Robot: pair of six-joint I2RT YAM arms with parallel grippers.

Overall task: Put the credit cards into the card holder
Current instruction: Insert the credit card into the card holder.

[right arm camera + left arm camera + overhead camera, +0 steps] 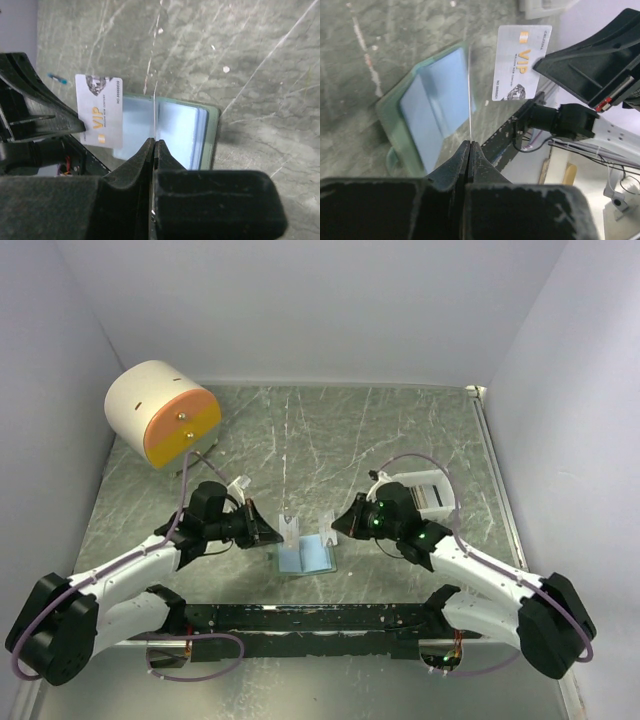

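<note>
My left jaws are pinched tight on one white VIP card, held tilted over the card holder, which lies open on the surface between the arms. My right jaws grip a second VIP card likewise. Neither sits in a pocket yet, so I judge both insertions remain.

white-and-black left arm: tubular white links, bulky black joint housings | white-and-black right arm: same build, small green lights at wrist | thin lilac cables: looped beside each arm | matte black wedge fingers: rough-textured | flat black mounting rail
</note>
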